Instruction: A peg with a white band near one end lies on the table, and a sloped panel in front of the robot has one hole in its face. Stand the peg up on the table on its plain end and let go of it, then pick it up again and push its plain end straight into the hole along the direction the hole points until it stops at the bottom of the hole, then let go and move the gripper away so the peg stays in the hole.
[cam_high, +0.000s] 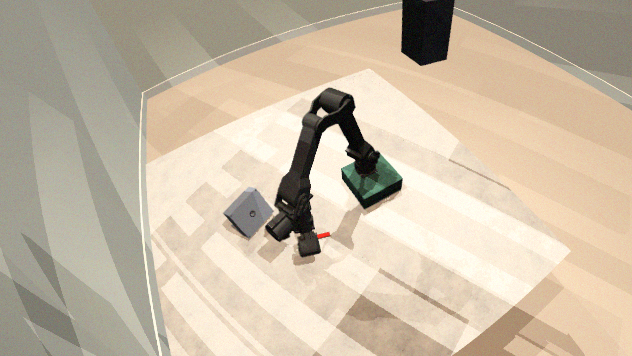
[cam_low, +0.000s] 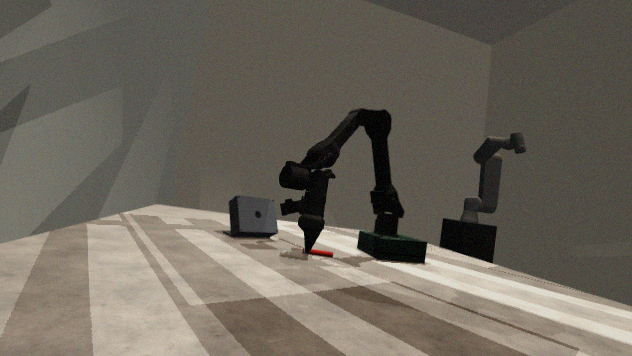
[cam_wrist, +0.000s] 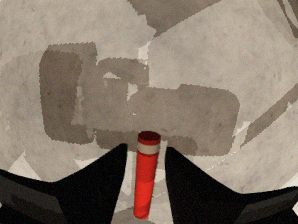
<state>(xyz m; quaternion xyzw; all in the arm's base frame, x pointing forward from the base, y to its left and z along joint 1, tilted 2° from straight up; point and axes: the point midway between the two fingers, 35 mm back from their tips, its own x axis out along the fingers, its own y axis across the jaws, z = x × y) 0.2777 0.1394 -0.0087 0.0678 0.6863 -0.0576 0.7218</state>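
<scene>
The red peg (cam_high: 324, 235) (cam_low: 322, 253) (cam_wrist: 145, 175) lies flat on the table. Its white band (cam_wrist: 148, 149) shows near its far end in the wrist view; in the top and exterior views the banded end is hidden by the gripper. My gripper (cam_high: 309, 244) (cam_low: 308, 251) (cam_wrist: 147, 151) points down at the peg, with its fingertips low at the table. The fingers are partly open, one on each side of the peg near the band, and a narrow gap shows on both sides. The grey sloped panel (cam_high: 241, 213) (cam_low: 243, 215) stands left of the gripper, and its one hole (cam_high: 252, 213) (cam_low: 258, 214) is empty.
The arm stands on a green base block (cam_high: 371, 187) (cam_low: 392, 247) to the right of the peg. A black pedestal (cam_high: 425, 37) (cam_low: 468, 240) stands beyond the table and carries a grey arm (cam_low: 490, 182) in the exterior view.
</scene>
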